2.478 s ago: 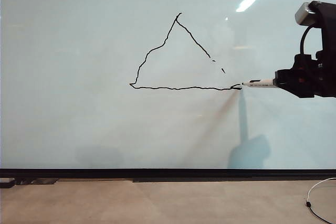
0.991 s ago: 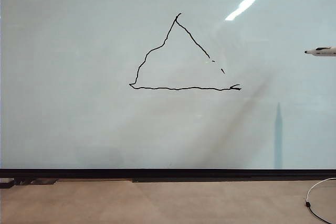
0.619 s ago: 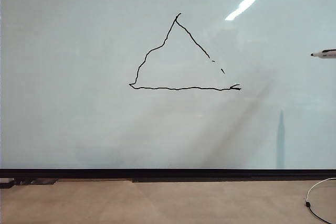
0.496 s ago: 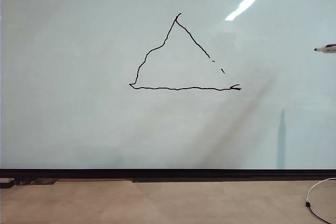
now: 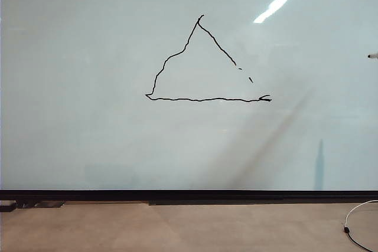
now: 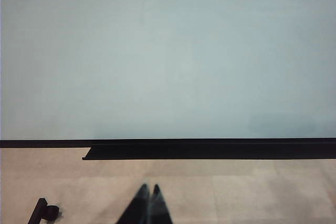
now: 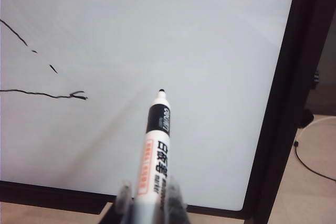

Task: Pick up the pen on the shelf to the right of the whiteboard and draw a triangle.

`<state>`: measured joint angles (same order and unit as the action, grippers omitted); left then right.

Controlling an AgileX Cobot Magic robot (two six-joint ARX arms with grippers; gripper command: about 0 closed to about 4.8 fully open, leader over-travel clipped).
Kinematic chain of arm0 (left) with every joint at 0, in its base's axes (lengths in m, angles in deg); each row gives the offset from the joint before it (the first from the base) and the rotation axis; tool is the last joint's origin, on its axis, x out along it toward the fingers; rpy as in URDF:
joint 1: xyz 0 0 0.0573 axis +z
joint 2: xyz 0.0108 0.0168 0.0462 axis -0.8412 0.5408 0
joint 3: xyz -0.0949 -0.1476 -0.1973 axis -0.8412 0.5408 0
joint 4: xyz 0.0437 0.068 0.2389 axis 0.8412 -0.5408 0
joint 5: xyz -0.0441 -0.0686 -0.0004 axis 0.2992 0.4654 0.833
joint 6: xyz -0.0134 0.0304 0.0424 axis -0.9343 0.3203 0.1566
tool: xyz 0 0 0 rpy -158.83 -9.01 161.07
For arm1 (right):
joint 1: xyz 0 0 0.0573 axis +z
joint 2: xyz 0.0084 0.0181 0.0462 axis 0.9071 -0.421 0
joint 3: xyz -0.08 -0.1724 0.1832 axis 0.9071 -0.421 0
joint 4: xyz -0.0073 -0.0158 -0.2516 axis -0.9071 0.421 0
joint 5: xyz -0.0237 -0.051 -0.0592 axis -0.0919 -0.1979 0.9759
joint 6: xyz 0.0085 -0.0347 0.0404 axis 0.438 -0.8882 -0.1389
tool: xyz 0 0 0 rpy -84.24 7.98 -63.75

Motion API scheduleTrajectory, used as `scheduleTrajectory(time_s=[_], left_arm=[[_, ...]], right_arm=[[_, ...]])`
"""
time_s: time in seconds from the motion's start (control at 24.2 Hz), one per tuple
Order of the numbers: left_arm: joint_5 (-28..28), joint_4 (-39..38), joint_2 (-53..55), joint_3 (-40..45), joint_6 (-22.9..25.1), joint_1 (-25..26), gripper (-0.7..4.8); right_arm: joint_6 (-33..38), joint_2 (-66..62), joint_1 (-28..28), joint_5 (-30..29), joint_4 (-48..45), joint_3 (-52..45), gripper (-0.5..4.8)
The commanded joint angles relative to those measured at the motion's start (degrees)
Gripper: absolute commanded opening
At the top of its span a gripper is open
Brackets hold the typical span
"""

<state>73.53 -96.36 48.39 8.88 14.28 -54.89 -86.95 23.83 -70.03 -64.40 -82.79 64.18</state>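
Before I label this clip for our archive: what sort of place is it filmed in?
Probably an office or lab room: a wall-sized whiteboard bearing a hand-drawn triangle, a ceiling strip light mirrored in it, plain beige floor. The right gripper holds the pen; the left gripper is shut, low.

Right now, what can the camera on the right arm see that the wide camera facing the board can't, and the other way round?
Only the right wrist view shows the right gripper shut on the pen, its printed barrel, and the board's black side frame. Only the exterior view shows the whole triangle and just the pen's tip at the right edge. Both show the whiteboard and the triangle's gappy right corner.
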Motion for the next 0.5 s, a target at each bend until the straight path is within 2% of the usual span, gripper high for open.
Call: scheduleTrajectory(time_s=[0.04,0.33,0.5], left_arm=[[0.2,0.7,0.0,-0.2,0.0,0.0,-0.05],[0.2,0.7,0.0,-0.2,0.0,0.0,-0.05],[0.2,0.7,0.0,-0.2,0.0,0.0,-0.05]], right_arm=[[-0.3,3.0,1.9,3.1,3.9,-0.4,-0.06],[-1.7,10.3,8.3,11.3,11.3,-0.4,-0.05],[-1.9,17.5,8.9,11.9,18.7,-0.4,-0.05]])
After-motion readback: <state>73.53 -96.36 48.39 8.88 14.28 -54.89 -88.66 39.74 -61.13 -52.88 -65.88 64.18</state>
